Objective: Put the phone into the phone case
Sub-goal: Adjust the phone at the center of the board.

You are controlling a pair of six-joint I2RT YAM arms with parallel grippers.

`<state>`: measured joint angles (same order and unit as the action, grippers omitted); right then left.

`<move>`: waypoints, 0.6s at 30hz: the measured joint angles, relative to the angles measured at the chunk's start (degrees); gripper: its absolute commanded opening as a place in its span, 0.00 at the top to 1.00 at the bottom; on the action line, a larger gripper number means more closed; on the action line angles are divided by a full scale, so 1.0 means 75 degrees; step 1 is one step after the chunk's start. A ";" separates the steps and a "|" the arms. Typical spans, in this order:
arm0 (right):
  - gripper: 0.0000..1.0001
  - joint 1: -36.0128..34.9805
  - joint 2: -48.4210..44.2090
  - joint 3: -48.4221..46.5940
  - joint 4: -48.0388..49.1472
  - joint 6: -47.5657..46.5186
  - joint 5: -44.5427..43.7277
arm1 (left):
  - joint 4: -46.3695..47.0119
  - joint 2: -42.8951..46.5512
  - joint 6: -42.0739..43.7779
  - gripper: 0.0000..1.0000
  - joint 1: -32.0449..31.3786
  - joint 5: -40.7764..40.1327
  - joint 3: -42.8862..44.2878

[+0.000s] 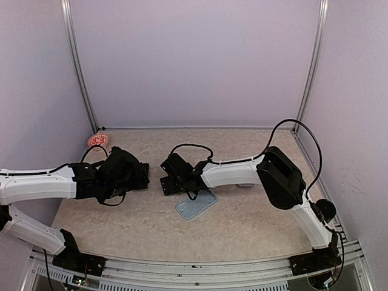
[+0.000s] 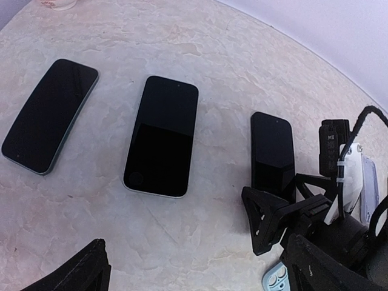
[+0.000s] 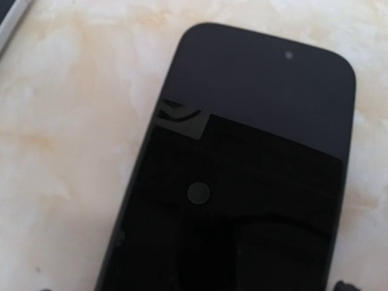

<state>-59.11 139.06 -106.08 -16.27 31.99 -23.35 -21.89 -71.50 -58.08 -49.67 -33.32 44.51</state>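
Note:
Three dark phones lie face up in a row in the left wrist view. The rightmost, smaller black phone (image 2: 272, 148) fills the right wrist view (image 3: 242, 151). My right gripper (image 2: 291, 203) is open, low over this phone's near end, with one finger (image 2: 265, 219) beside its edge. The light blue phone case (image 1: 196, 204) lies on the table just in front of the right gripper; one corner of the case (image 2: 276, 280) shows its camera cutout. My left gripper (image 1: 134, 176) is open wide and empty, hovering above the table near the two left phones.
The two other phones, a large one (image 2: 162, 135) and one with a greenish rim (image 2: 50, 115), lie left of the black one. A red and white round object (image 1: 98, 140) sits at the back left corner. The enclosure walls surround the marbled table (image 1: 242, 230).

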 measured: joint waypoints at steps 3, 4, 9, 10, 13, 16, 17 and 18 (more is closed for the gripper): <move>0.06 0.0000 0.0085 -0.0114 0.0015 0.0050 -0.0038 | -0.0006 0.0006 -0.0009 0.01 -0.0006 -0.0003 -0.0085; 0.07 0.0000 0.0096 -0.0131 0.0029 0.0058 -0.0041 | -0.0003 0.0012 -0.0012 0.01 -0.0006 -0.0003 -0.0117; 0.17 0.0003 0.0117 -0.0137 0.0029 0.0219 -0.0128 | -0.0003 0.0175 -0.0055 0.01 -0.0006 -0.0020 -0.0213; 0.19 0.0003 0.0117 -0.0137 0.0026 0.0248 -0.0131 | -0.0003 0.0219 -0.0061 0.01 -0.0006 -0.0026 -0.0219; 0.24 0.0006 0.0117 -0.0131 0.0050 0.0405 -0.0157 | -0.0003 0.0382 -0.0085 0.01 -0.0006 -0.0064 -0.0254; 0.27 0.0023 0.0114 -0.0052 0.0207 0.0527 -0.0192 | -0.0003 0.0498 -0.0093 0.01 -0.0006 -0.0117 -0.0283; 0.26 0.0044 0.0102 -0.0012 0.0291 0.0565 -0.0213 | -0.0003 0.0522 -0.0096 0.01 -0.0006 -0.0143 -0.0283; 0.26 0.0052 0.0093 0.0035 0.0358 0.0577 -0.0216 | -0.0003 0.0557 -0.0102 0.01 -0.0006 -0.0175 -0.0289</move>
<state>-58.72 139.76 -105.82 -13.58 36.32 -24.97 -21.91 -67.33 -58.85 -49.71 -34.63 42.35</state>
